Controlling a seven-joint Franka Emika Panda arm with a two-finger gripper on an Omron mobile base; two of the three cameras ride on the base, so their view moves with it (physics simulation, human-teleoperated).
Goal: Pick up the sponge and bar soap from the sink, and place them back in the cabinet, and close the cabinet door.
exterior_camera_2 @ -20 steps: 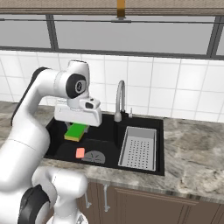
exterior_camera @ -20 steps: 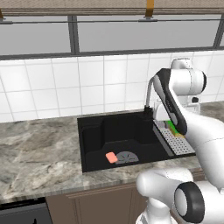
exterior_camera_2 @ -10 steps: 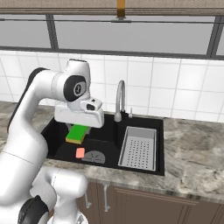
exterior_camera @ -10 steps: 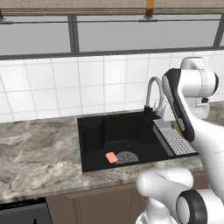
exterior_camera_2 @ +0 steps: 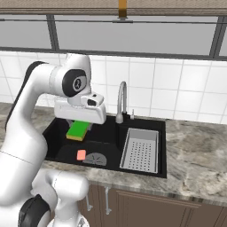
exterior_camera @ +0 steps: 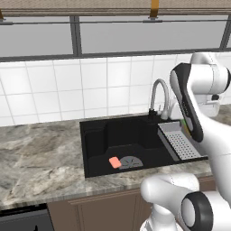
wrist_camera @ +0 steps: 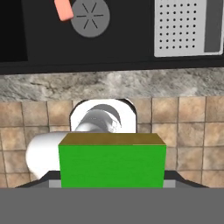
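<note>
A grey marbled counter (exterior_camera: 40,158) with pale veining runs under a wall of glossy white square tiles (exterior_camera: 54,97). Set into the stone is the sink (exterior_camera: 97,140), a black, matte rectangular basin with squared walls and a flat round grey drain (exterior_camera: 131,161) on its floor. A curved chrome faucet (exterior_camera_2: 120,101) rises behind it, and a light grey perforated tray (exterior_camera_2: 142,148) with a raised rim sits in the right part of the basin. Brown wooden cupboard fronts (exterior_camera_2: 146,208) lie below the counter.

The gripper (exterior_camera_2: 80,128) hangs above the left part of the basin, lifted clear of the sink floor, pinching the sponge (exterior_camera_2: 78,130), a flat rectangular block with a bright green face over a yellow layer. In the hand view the sponge (wrist_camera: 112,164) sits right at the bottom between the fingers, its green side broad and smooth, its yellow edge on top.

The soap (exterior_camera: 114,162), a small salmon-pink rounded bar, lies on the sink floor just beside the drain, well below the held sponge.
</note>
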